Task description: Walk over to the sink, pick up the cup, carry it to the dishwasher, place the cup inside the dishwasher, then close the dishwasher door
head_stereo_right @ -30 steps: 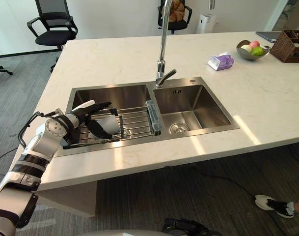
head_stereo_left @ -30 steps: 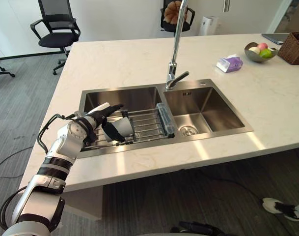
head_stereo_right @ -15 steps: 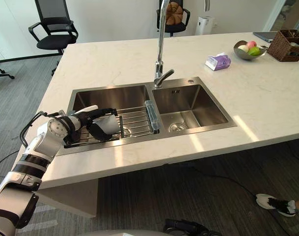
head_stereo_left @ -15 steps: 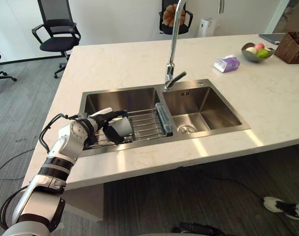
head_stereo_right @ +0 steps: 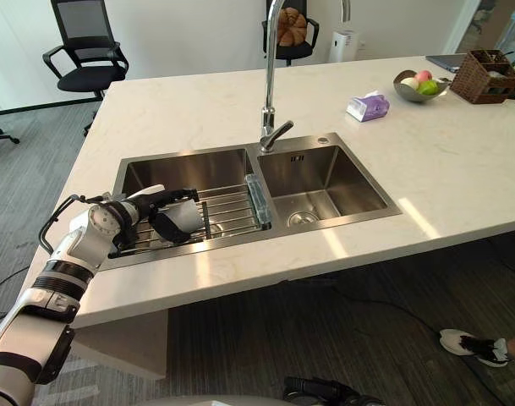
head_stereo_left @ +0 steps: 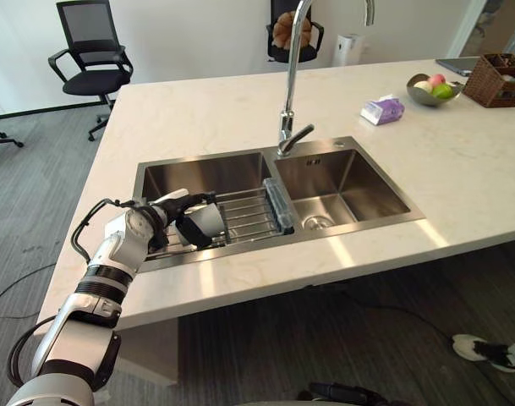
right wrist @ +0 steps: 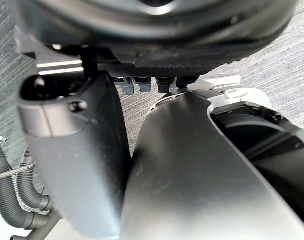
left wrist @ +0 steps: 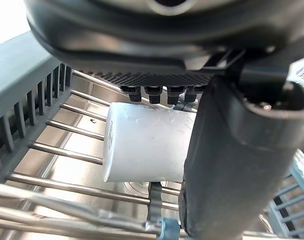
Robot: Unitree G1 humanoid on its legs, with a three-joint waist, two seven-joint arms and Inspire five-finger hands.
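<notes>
Since a second ago, the fingers of the left hand (head_stereo_left: 171,216), then spread above the cup (head_stereo_left: 209,222), have been lowered around it. The whole scene has also been shifted slightly by a camera move.

A pale stone counter (head_stereo_left: 232,110) is seen across the eye views, with a steel double sink (head_stereo_left: 352,179) set into it. A tall faucet (head_stereo_left: 286,93) stands behind the divider between the two basins. A wire rack (head_stereo_left: 250,215) is laid across the near part of the left basin.

The white cup lies on its side on that rack, at its left end. In the left wrist view the thumb (left wrist: 226,165) is on one side of the cup and the fingertips (left wrist: 156,92) are on the other, not yet closed on it.

The right hand (right wrist: 77,165) is seen in its own wrist view above grey carpet; it is open.

A black chair (head_stereo_left: 92,55) stands past the far left corner of the counter. At the far right end a wicker basket (head_stereo_left: 494,76), a fruit bowl (head_stereo_left: 428,90) and a purple tissue pack (head_stereo_left: 382,109) are set out. A person's shoe (head_stereo_left: 485,351) is seen on the floor at lower right.
</notes>
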